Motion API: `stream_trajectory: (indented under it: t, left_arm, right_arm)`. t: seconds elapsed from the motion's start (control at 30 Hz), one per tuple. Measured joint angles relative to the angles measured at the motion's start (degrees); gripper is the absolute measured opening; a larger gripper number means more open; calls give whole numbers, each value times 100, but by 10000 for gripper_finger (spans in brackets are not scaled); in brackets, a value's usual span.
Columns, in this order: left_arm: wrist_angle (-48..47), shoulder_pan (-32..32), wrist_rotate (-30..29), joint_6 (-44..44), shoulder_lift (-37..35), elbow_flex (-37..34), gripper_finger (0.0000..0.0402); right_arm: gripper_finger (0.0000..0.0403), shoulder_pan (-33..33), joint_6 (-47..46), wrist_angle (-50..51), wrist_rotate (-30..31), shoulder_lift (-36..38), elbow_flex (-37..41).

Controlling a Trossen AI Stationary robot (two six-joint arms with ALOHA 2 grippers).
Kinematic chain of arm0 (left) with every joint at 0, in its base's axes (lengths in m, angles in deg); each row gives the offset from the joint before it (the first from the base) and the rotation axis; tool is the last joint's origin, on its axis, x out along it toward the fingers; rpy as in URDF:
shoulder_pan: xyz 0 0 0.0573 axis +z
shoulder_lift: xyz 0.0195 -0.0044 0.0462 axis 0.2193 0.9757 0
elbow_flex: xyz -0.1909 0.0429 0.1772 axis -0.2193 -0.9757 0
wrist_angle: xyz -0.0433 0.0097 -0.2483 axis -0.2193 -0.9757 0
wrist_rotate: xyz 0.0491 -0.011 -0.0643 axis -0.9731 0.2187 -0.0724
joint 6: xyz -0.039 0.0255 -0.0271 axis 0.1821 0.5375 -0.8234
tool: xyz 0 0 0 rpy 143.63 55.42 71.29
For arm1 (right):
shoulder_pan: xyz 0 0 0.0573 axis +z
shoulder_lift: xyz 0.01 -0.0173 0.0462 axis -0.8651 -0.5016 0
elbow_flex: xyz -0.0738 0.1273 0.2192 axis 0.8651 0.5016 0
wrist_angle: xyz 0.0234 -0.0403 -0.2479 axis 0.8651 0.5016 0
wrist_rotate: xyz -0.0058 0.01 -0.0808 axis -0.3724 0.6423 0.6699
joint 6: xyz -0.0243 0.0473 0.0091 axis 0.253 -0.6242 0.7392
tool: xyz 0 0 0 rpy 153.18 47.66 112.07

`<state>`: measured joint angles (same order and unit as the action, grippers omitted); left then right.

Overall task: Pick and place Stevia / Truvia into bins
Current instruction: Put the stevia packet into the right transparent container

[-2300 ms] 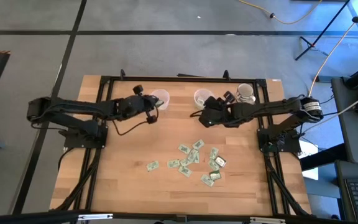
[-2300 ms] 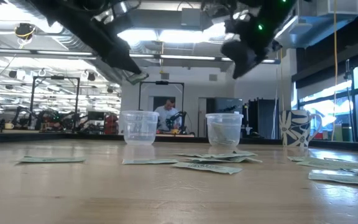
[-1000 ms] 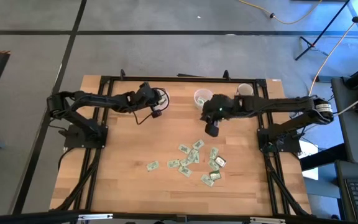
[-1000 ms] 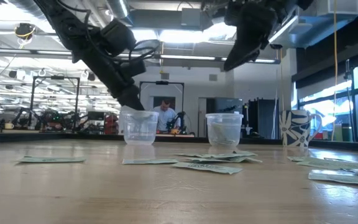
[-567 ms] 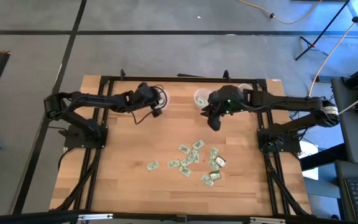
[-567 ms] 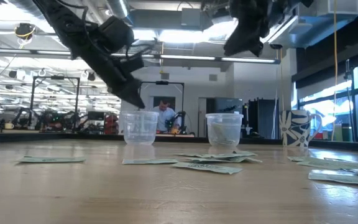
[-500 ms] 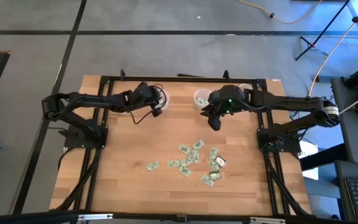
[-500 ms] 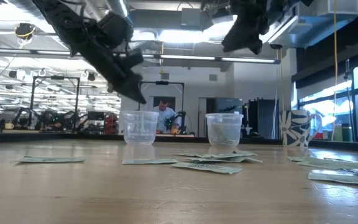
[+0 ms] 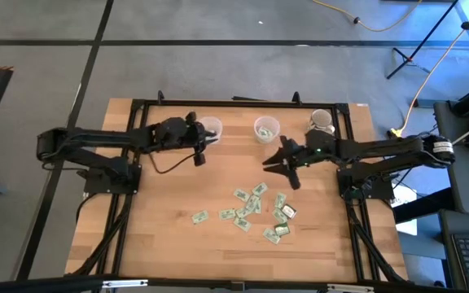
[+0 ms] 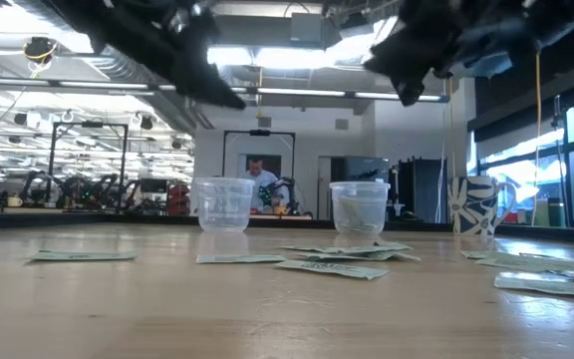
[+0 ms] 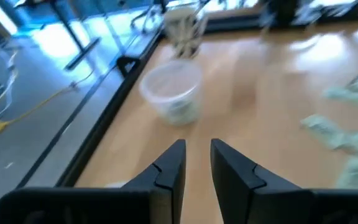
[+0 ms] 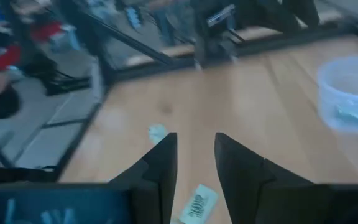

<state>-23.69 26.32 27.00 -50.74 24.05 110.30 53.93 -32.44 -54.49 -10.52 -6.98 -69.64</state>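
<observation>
Sachets (image 9: 259, 210) loose on table (image 9: 161, 236), clear of both arms' empty, slightly parted fingers (image 11: 166, 171).

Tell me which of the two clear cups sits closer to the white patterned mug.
The right-hand cup, near the table's middle, is closer to the mug. The other cup stands farther left, beside the left gripper.

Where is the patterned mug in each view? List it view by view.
High view: patterned mug by the table's top right corner.
Low view: at right.
Left wrist view: top middle, behind the clear cup.
Right wrist view: not in it.
Shared landmark: that clear cup.
</observation>
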Motion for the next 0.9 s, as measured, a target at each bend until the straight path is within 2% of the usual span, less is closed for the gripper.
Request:
stream_trajectory:
  t: [0.27, 0.47, 0.57, 0.67, 0.9]
  left_arm:
    - [-113, -1175, 39, -234, -771, -4, 71]
    - [-816, -1957, 505, -354, -881, -4, 71]
    - [-1148, -2329, 644, -478, -729, -4, 71]
    - [-1175, -2630, 713, -975, -460, -4, 75]
    - [-1061, -3004, 691, -1833, 540, -4, 122]
  right_arm:
    - [110, 178, -18, -719, 45, 855, 741]
    - [110, 178, 430, -744, 383, 1222, 973]
    - [110, 174, 759, -802, 537, 1271, 975]
    - [110, 176, 818, -831, 542, 1269, 975]
    - [110, 176, 292, -835, 540, 1268, 975]
